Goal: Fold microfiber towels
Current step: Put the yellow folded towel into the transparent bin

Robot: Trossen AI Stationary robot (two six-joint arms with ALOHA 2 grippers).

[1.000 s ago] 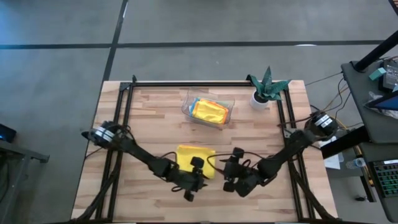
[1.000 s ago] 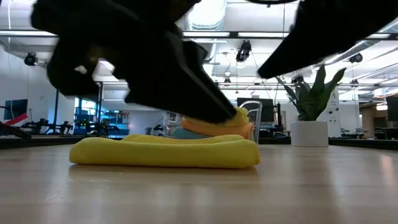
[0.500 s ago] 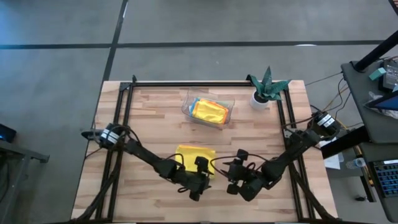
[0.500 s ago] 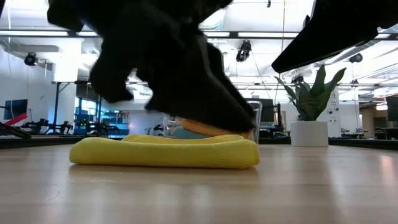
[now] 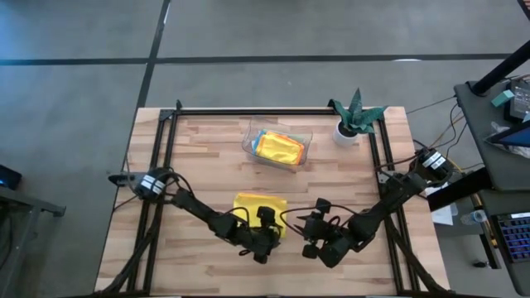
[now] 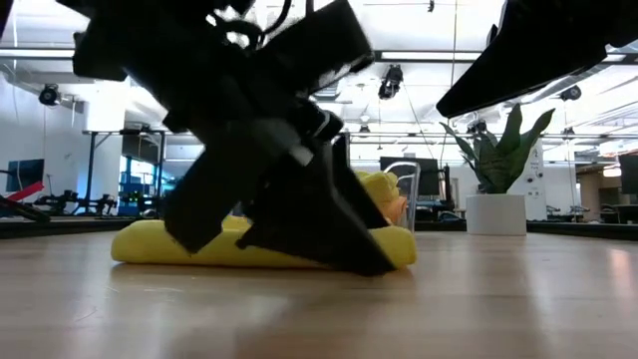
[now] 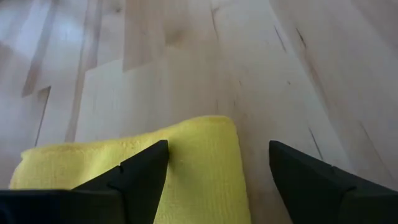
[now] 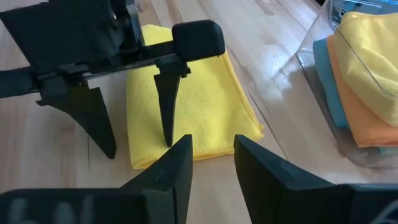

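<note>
A folded yellow microfiber towel (image 5: 257,205) (image 8: 199,93) lies flat on the wooden table, near the front middle. My left gripper (image 5: 265,225) (image 8: 138,148) (image 7: 219,144) stands open over the towel's near edge, fingers pointing steeply down. One finger is above the cloth and the other above the bare wood just beside it. My right gripper (image 5: 313,236) (image 8: 212,140) hovers to the towel's right, clear of it. Its fingers stand a narrow gap apart with nothing between them. My left gripper comes down from above astride the yellow towel's near edge (image 8: 146,158). One fingertip (image 8: 166,140) is over the towel's top and the other (image 8: 107,146) is off the cloth. Whether either one touches the towel or the table I cannot tell.
A clear plastic tray (image 5: 248,141) (image 8: 314,53) at the far middle holds a stack of towels: yellow (image 8: 373,37) on top, orange (image 8: 357,112) and turquoise (image 8: 329,81) beneath. A small plant in a white pot (image 5: 354,116) (image 6: 498,170) stands at the far right.
My left gripper has opened wide and sunk toward the towel's near edge, tipping its fingers more steeply down. The yellow towel lies as it did before.
</note>
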